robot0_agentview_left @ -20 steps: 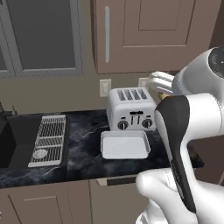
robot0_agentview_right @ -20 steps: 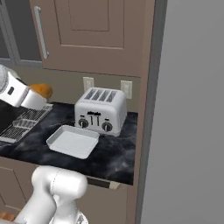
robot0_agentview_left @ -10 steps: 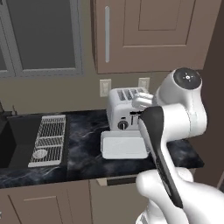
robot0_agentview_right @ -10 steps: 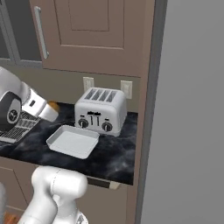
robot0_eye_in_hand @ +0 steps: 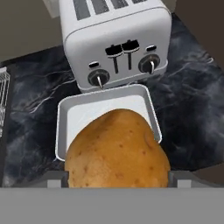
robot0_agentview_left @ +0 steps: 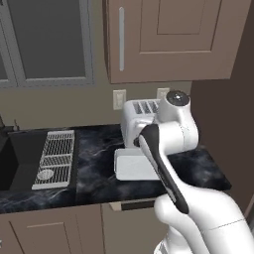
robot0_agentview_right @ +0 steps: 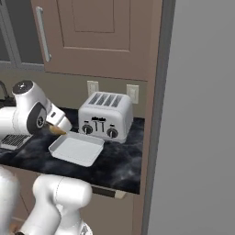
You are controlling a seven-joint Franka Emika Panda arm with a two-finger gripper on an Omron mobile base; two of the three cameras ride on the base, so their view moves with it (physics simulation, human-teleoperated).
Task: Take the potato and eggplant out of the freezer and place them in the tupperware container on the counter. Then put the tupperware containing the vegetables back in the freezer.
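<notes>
My gripper (robot0_eye_in_hand: pixel 118 180) is shut on the potato (robot0_eye_in_hand: pixel 118 151), a golden-brown lump that sits large between the fingers in the hand view. It hangs just above the near edge of the tupperware container (robot0_eye_in_hand: pixel 105 105), a shallow white tray lying on the counter (robot0_eye_in_hand: pixel 35 100) in front of the toaster. From the right base view, the gripper (robot0_agentview_right: pixel 57 126) hovers at the left rim of the tupperware container (robot0_agentview_right: pixel 75 149), with the potato (robot0_agentview_right: pixel 57 130) peeking out below it. The arm hides part of the tray (robot0_agentview_left: pixel 130 167) from the left. The freezer door (robot0_agentview_right: pixel 197 137) stands at the right. The eggplant is out of view.
A white four-slot toaster (robot0_agentview_right: pixel 105 117) stands right behind the tray against the wall. A wire-grid rack (robot0_agentview_left: pixel 54 158) and a dark sink (robot0_agentview_left: pixel 10 158) lie at the counter's left end. Brown cabinets (robot0_agentview_left: pixel 168 34) hang overhead.
The arm has swung down and toward the tray, carrying the potato from higher up to just over the tray's edge. The tray and toaster have not moved.
</notes>
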